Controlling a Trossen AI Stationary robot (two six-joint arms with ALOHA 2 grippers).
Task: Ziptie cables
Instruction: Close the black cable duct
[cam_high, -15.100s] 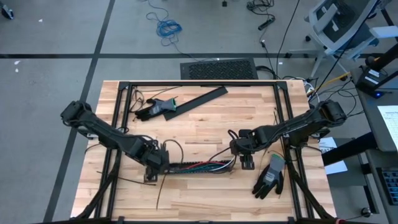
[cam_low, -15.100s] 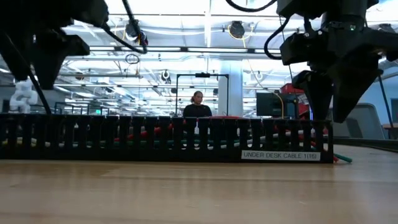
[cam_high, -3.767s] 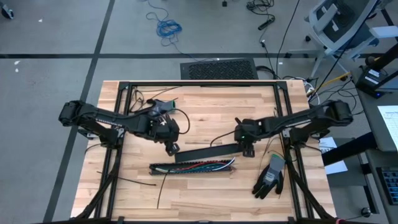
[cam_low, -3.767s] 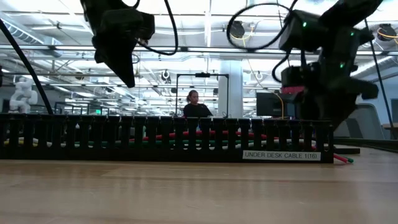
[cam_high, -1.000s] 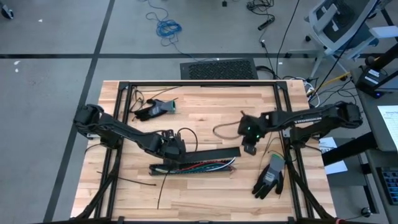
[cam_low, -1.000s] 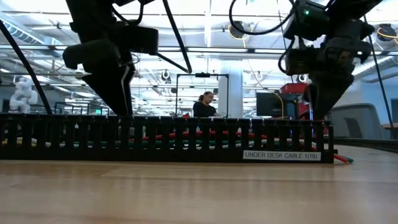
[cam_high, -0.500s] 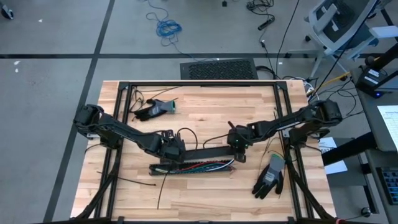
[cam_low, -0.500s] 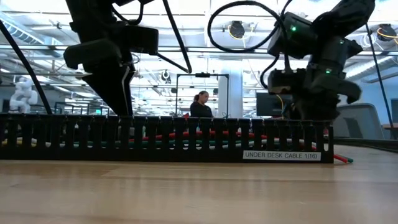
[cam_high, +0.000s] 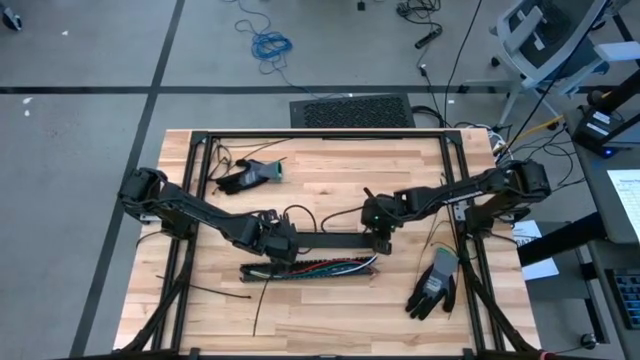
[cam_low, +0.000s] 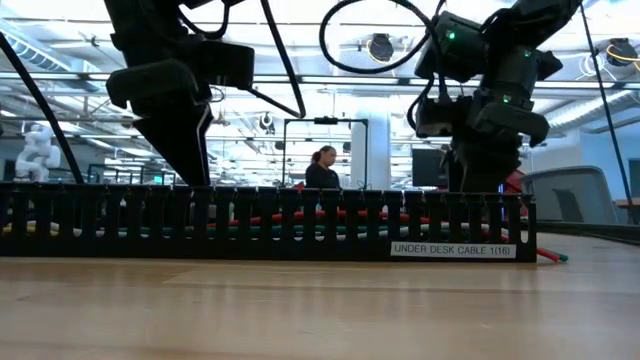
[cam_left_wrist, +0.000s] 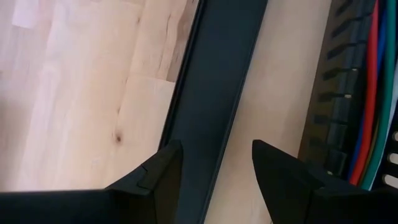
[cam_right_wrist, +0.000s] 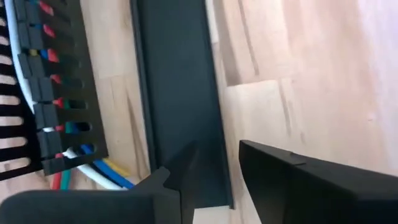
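The cables, blue, red, green and white wires, lie in a black slotted tray near the table's front. Just behind the tray, a flat black strip lies on the wood, parallel to it. My left gripper points down over the strip's left end, open, one finger on each side of the strip. My right gripper stands open the same way over the strip's right end. The cables show beside the fingers in both wrist views. My left gripper straddles the strip's left end from above; one finger overlaps the strip's edge, and I cannot tell whether it touches. My right gripper straddles the strip's right end from above; one finger overlaps the strip, and I cannot tell whether it touches.
One dark glove lies at the far left, another at the near right. Thin black strips lie near the front left. A black frame borders the table. A person sits far behind.
My right gripper has moved a little toward the table's back, from near the tray's right end to over the strip's right end. My left gripper has moved toward the table's right and back, from near the tray's left end to over the strip's left end.
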